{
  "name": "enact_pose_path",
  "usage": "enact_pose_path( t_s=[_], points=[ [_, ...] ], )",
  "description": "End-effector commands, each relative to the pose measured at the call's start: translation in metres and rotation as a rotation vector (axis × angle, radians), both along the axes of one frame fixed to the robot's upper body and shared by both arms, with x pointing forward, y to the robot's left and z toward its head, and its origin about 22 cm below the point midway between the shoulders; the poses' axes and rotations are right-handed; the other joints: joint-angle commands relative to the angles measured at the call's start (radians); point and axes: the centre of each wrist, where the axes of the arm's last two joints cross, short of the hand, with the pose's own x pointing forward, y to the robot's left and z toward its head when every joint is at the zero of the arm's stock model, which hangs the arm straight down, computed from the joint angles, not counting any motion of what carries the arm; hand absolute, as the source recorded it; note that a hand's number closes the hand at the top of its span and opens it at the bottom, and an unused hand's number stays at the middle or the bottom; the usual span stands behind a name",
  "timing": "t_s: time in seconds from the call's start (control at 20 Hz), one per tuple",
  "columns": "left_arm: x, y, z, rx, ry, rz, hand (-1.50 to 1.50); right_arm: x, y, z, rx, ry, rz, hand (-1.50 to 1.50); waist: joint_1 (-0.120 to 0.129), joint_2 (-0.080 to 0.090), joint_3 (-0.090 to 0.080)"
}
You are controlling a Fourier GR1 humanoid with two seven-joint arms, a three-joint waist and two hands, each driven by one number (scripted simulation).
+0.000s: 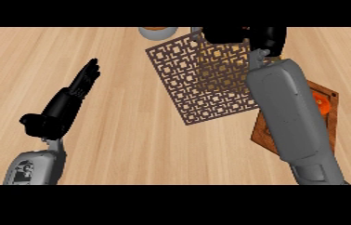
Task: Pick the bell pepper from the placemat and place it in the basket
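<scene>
**Spotter:** Head view. What have you got?

**Operator:** My right hand (233,36) is up at the top edge, over the far corner of the placemat (198,84). Only its dark back shows, so I cannot tell whether it is spread, closed, or carrying something. My left hand (61,105) rests at the left, open with straight fingers, well apart from everything.

**Spotter:** And the bell pepper?

**Operator:** I see none on the bare part of the placemat. It may sit under the right hand, but that corner is hidden from me.

**Spotter:** How would you handle the step?

**Operator:** If the hand is closing on it there, I want it centred over the pepper and well wrapped round it before lifting, as a round, smooth fruit would likely roll out of an off-centre hold. Then I lift straight up, so the placemat doesn't drag across the counter (123,140), and swing toward the basket.

**Spotter:** Containers?

**Operator:** A wooden tray (329,122) lies at the right, mostly beneath my right forearm (288,112). An orange thing (318,102) shows on it, just beside the forearm. I cannot tell whether that is the pepper. A bowl (158,32) peeks in at the top edge, with something orange-brown at its rim that I cannot identify.
</scene>
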Motion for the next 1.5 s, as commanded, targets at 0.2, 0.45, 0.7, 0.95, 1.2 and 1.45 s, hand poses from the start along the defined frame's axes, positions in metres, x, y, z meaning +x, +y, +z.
enact_pose_path(
  t_s=[0.2, 0.45, 0.7, 0.95, 1.2, 1.45],
  points=[
    [-0.01, 0.006, -0.002, 0.019, 0.006, -0.008, 0.0, 0.036, -0.037, -0.033, -0.043, -0.088, -0.05, 1.5, 0.011, 0.003, 0.0],
    [0.002, 0.005, 0.005, -0.005, -0.007, -0.004, 0.0, 0.04, -0.05, -0.045, -0.021, -0.168, -0.142, 1.5, 0.008, 0.003, 0.0],
    [-0.015, -0.016, 0.003, -0.004, -0.002, -0.009, 0.0, 0.048, -0.057, -0.061, 0.063, -0.182, -0.112, -1.5, 0.009, 0.001, 0.0],
    [0.002, -0.004, 0.003, -0.021, -0.004, 0.007, 0.0, 0.058, -0.065, -0.057, 0.019, -0.203, -0.085, -1.5, 0.007, 0.002, 0.0],
    [-0.007, 0.006, 0.006, -0.003, -0.003, 0.012, 0.0, 0.06, -0.063, -0.02, 0.146, -0.245, -0.014, -1.5, 0.005, -0.002, 0.0],
    [-0.017, 0.001, -0.004, -0.006, 0.005, -0.008, 0.0, 0.063, -0.093, -0.003, 0.296, -0.265, -0.077, -1.5, 0.007, -0.001, 0.0]
  ],
)
